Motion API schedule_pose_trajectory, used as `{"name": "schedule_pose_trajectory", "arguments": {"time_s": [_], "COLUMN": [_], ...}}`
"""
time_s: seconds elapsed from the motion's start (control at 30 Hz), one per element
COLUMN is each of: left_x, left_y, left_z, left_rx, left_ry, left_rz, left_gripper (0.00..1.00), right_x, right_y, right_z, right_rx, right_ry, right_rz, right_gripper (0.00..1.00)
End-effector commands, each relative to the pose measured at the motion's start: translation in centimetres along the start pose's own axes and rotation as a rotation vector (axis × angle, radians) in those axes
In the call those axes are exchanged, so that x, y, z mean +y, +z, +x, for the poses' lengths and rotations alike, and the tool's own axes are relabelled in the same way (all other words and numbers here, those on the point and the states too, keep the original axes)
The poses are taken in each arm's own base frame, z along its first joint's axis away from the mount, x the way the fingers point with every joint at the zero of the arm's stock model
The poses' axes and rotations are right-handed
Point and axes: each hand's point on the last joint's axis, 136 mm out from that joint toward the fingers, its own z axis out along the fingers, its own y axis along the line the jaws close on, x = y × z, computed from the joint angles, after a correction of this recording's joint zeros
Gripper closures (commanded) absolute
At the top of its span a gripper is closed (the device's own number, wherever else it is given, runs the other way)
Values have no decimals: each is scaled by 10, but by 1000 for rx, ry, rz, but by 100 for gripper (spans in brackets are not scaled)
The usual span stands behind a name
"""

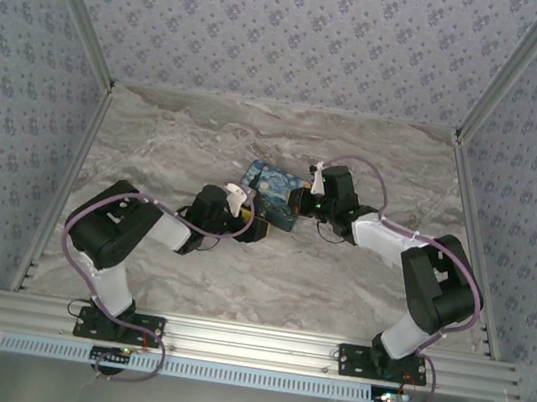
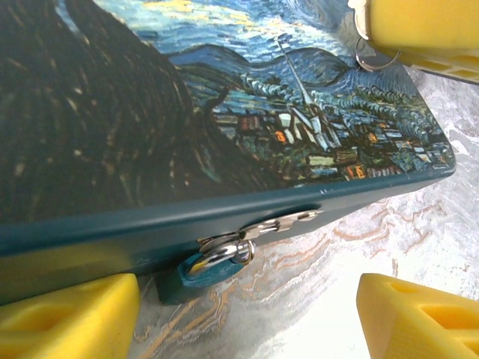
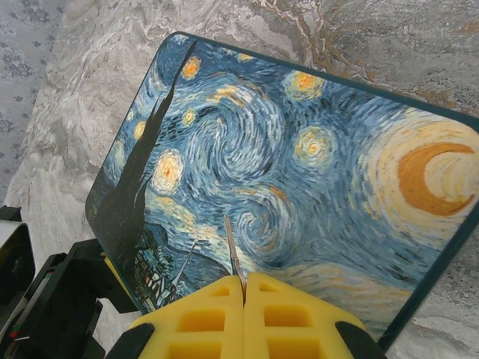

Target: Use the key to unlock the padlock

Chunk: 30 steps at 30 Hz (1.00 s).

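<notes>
Right tool (image 3: pixel 245 286) — marbled table (image 1: pixel 357 287), maybe-papered walls (image 1: pixel 294 33)

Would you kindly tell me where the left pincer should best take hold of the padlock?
Probably by the teal body of the padlock, which hangs from the hasp on the box; its shackle is thin and threaded through. Come from the box's front, where the open left pincer faces it, closing across the body.
</notes>
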Motion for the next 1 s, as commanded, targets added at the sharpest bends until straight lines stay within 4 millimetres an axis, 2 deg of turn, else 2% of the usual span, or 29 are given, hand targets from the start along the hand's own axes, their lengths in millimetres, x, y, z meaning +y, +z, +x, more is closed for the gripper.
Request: {"name": "schedule_pose_trajectory", "arguments": {"time_s": [0.0, 0.53, 0.83, 0.97], "left_x": [-7, -18, -6, -7], "left_y": [10, 20, 24, 28], "left_z": [1, 4, -8, -14], "left_rx": [19, 98, 56, 43], "left_ry": [11, -2, -87, -133], "left_rz": [40, 83, 5, 5], "left_gripper": [25, 47, 50, 51], "right_x": [-21, -17, -14, -13], "right_y": [0, -1, -2, -2], "right_z": [29, 25, 23, 23], "right_rx": [94, 86, 81, 80], "right_ry": [9, 7, 6, 5], "right_rz": [88, 81, 72, 69], "right_gripper": [100, 100, 100, 100]}}
